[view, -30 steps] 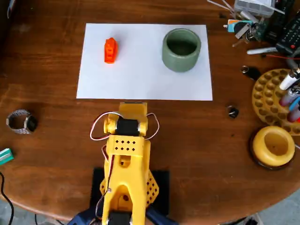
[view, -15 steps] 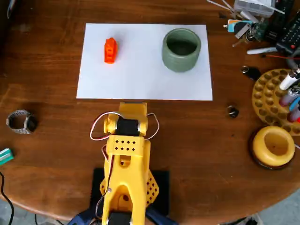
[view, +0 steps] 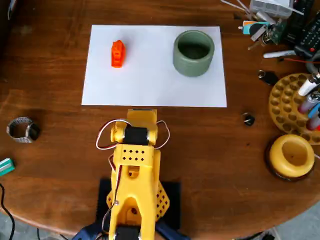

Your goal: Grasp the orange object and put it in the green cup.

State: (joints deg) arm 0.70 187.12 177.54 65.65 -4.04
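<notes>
In the overhead view, a round brown wooden worktop (view: 60, 165) carries a white sheet of paper (view: 150, 85) laid flat in its upper middle. The orange object (view: 117, 53) lies on the left part of that sheet, its long side running up and down the picture, with nothing touching it. The green cup (view: 193, 53) stands upright on the right part of the same sheet, its dark inside showing, well apart from the orange object. The yellow arm (view: 134, 170) sits folded at the lower middle of the worktop, its front end just below the paper's lower edge. The tool is hidden beneath the arm's upper parts, so whether it is spread or closed cannot be told, nor does anything show in its hold. A wristwatch (view: 22, 129) lies near the left edge. At the right stand a round yellow dish on a dark base (view: 291, 156) and a yellow holder with pens (view: 300, 102).
</notes>
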